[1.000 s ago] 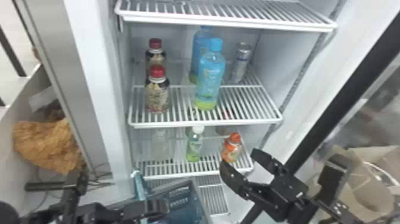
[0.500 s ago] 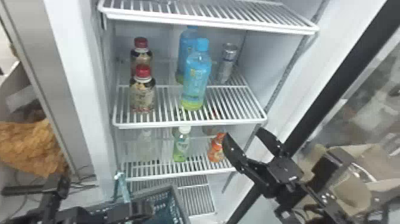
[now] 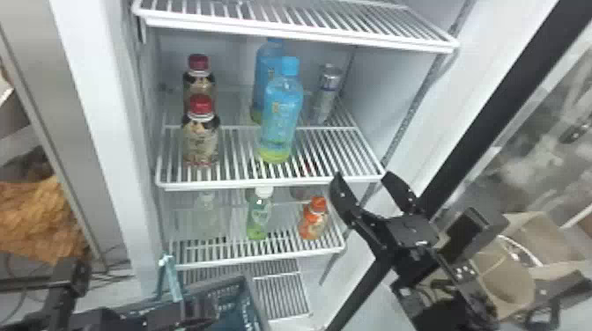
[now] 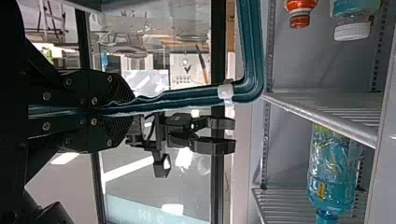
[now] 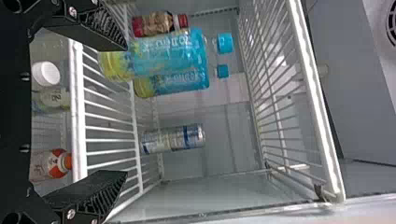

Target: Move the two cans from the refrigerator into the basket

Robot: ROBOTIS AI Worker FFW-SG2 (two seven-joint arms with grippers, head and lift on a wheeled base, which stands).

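Nearest, the left gripper [image 3: 194, 310] is clamped on the basket [image 3: 253, 295], at a teal length of its rim or handle. Farther forward, the right gripper [image 3: 364, 177] has its two fingers spread wide with nothing between them, just outside the front right corner of the refrigerator's middle shelf [image 3: 268, 182]. The can [image 3: 323, 97] stands upright on that shelf, toward the back right, beyond the right gripper's fingers and well apart from them. Its long axis is vertical, its top end pointing up toward the shelf above; its wall is silvery with blue bands. Two blue bottles [image 3: 282, 114] stand left of it, the front one nearer the shelf edge. Two red-capped bottles [image 3: 200, 141] with beige and dark labels stand farther left.
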